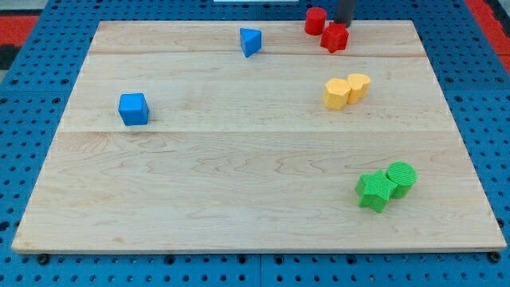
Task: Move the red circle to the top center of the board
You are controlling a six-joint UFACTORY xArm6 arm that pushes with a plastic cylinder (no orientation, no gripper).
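The red circle point(315, 20) stands at the board's top edge, right of centre. A red star point(335, 37) sits just below and right of it, nearly touching it. My tip point(344, 21) comes down at the view's top, right of the red circle and directly above the red star. Its very end looks partly hidden behind the star.
A blue triangle point(250, 41) lies near the top centre and a blue cube point(134, 108) at the left. Two yellow blocks point(346, 89) touch at the right. A green star point(374, 192) and a green circle point(401, 178) touch at the lower right. The wooden board point(239, 175) rests on a blue pegboard.
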